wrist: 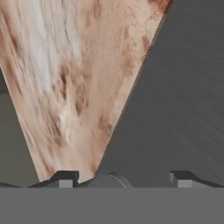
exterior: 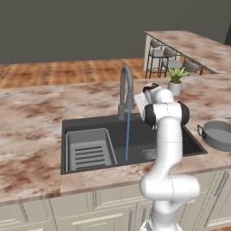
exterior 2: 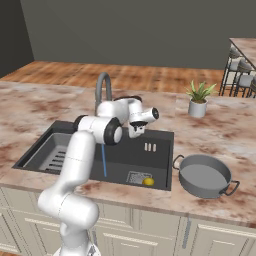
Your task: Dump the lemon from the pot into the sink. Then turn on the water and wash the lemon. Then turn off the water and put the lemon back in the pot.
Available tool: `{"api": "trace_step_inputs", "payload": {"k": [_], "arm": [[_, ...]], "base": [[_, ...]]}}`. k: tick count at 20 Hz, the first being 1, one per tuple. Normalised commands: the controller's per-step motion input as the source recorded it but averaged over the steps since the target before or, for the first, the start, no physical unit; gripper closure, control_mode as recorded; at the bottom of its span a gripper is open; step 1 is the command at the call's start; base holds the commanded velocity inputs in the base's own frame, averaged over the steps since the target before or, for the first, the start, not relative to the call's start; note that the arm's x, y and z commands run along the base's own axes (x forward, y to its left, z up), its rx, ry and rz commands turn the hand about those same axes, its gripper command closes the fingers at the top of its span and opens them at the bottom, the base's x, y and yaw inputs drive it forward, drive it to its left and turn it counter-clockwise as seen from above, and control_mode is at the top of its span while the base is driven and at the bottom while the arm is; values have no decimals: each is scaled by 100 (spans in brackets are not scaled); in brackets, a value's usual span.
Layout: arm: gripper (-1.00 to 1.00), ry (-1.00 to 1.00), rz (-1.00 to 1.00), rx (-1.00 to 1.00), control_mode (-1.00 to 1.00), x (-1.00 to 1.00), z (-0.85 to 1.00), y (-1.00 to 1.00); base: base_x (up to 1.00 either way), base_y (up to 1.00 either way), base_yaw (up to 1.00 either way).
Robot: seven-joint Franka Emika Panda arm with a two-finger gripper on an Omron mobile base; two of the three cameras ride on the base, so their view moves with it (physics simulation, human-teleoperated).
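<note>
Gripper [wrist: 121, 179] jaws apart, empty | water [exterior: 128, 135] running | lemon [exterior 2: 148, 181] in sink [exterior 2: 159, 134]

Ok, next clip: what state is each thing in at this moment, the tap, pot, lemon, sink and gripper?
Tall grey arched faucet: on.
Thin blue water stream: running into the basin.
Dark grey rectangular sink: wet, lemon inside.
Small yellow lemon: lying on the drain grate, apart from the stream.
Shallow dark grey metal pot: empty, upright on the counter.
Two-finger gripper: jaws apart, holding nothing, above the sink's back edge.
</note>
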Motion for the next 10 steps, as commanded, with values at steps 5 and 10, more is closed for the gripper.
{"api": "trace_step_inputs", "payload": {"k": [5,10], "arm": [[-100,-6,1,0,-100,12,0,77],[-100,-8,0,-1,-100,0,0,96]], "base": [[0,0,0],[0,0,0]]}}
